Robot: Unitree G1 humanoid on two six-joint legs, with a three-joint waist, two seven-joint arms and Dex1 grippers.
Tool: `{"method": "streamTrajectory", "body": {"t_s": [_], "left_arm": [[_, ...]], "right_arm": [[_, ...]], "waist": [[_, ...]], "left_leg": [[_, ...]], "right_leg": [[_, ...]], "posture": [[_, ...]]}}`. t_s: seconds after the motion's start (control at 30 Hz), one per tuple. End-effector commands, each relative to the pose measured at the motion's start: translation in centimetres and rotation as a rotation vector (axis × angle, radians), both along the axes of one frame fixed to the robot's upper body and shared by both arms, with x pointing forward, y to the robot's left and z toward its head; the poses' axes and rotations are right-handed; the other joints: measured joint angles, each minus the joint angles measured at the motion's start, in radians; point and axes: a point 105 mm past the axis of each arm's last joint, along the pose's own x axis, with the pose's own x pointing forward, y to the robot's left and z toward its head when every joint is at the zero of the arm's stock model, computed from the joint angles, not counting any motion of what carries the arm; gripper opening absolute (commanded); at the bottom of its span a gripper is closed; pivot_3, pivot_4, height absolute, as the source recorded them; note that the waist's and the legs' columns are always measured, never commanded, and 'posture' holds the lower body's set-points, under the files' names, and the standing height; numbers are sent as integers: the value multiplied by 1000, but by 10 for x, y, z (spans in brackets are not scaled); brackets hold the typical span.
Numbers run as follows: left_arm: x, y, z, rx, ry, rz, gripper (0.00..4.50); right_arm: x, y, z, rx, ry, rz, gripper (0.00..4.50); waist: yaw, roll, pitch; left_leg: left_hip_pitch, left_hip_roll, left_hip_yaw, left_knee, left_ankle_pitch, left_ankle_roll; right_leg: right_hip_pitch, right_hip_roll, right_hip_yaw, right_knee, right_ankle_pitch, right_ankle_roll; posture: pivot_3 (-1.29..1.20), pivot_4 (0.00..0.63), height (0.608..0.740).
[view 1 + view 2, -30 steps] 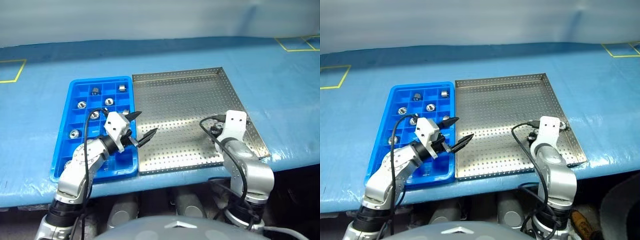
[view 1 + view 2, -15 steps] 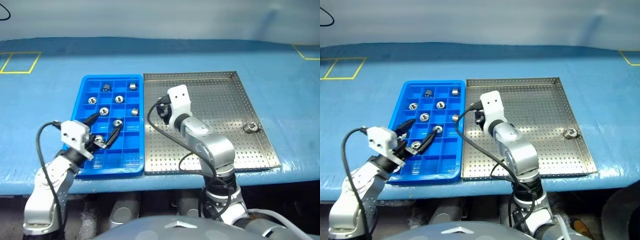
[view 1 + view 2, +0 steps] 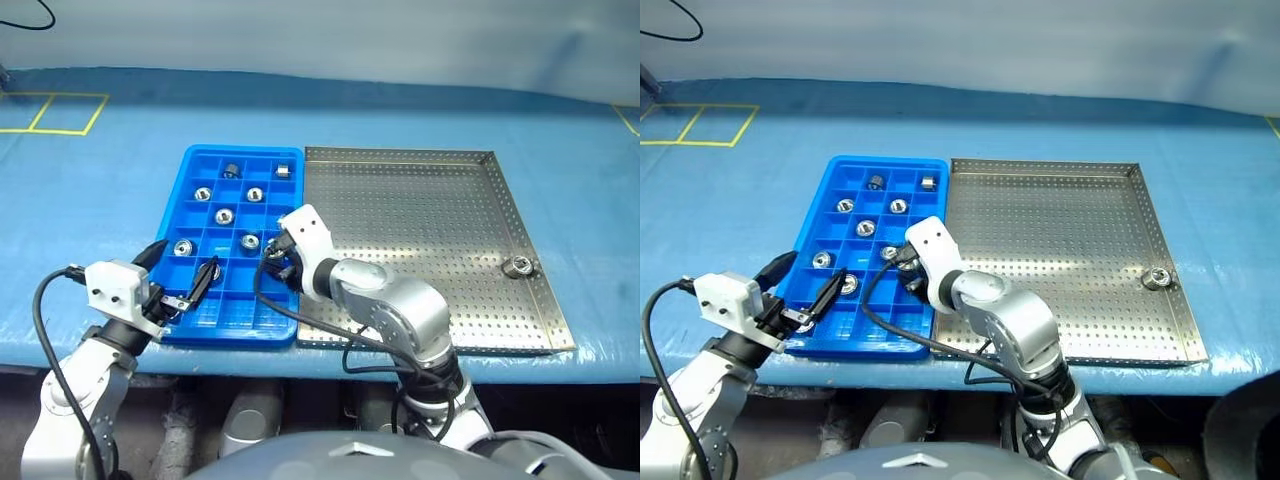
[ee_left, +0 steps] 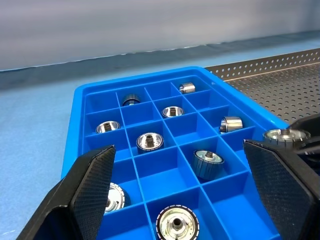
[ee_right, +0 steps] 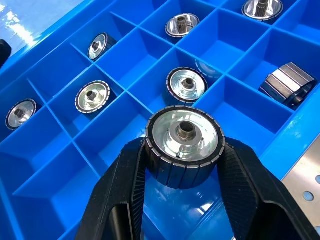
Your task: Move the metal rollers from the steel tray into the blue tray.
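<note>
One roller sits clamped in the right claw, whose two fingers are narrowed onto its ribbed rim. Its axis stands roughly upright, so the bored face looks up. It hangs over the near right part of the blue tray, just inside the edge that borders the steel tray. The compartment straight beneath it looks empty, so I judge the coming move to be a short descent and release into that cell, with little sideways travel. The right arm is plainly the one placed for it.

The left claw stands wide and holds nothing, at the blue tray's near left corner, pointing level across the compartments.

Counted from the left wrist view, nine rollers lie in the blue tray, one per cell, most face up and two or three on their sides. One last roller lies on the steel tray close to its right rim, well apart from both claws. That makes eleven rollers, two trays and two claws on the blue bench.
</note>
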Motion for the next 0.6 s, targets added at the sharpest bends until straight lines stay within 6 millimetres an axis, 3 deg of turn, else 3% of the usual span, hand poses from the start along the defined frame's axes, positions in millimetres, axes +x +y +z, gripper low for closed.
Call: {"method": "streamTrajectory", "body": {"t_s": [0.03,0.13,0.4,0.5,0.6], "left_arm": [[0,-11,12,-2,-44,-37,4500],[2,-16,11,-9,-40,-57,4500],[10,-24,13,-12,-41,-107,4500],[15,-29,14,-12,-45,-137,4500],[22,-39,17,-20,-58,-186,4500]], "right_arm": [[-8,-1,-6,-4,40,24,1760],[-9,-5,-17,-26,72,7,1760],[-11,-14,-19,-37,59,-22,4307],[-2,-26,-10,-17,8,-94,4307],[19,-59,3,-15,-91,-297,4307]], "waist": [[-1,0,0],[-1,0,0],[-1,-1,-2],[-1,-2,-2],[-3,-2,-2]], "left_leg": [[0,0,0,0,0,0],[0,0,0,-1,0,0],[1,0,-1,-1,0,0],[1,-1,-1,0,0,-1],[1,-1,-2,1,0,-1]], "right_leg": [[0,0,0,0,0,0],[0,0,0,0,0,0],[1,0,-1,-1,0,0],[1,-1,-1,-1,0,0],[1,-1,-1,-1,0,0]], "posture": [[256,150,740],[241,150,740],[193,150,740],[166,150,740],[129,150,740]]}}
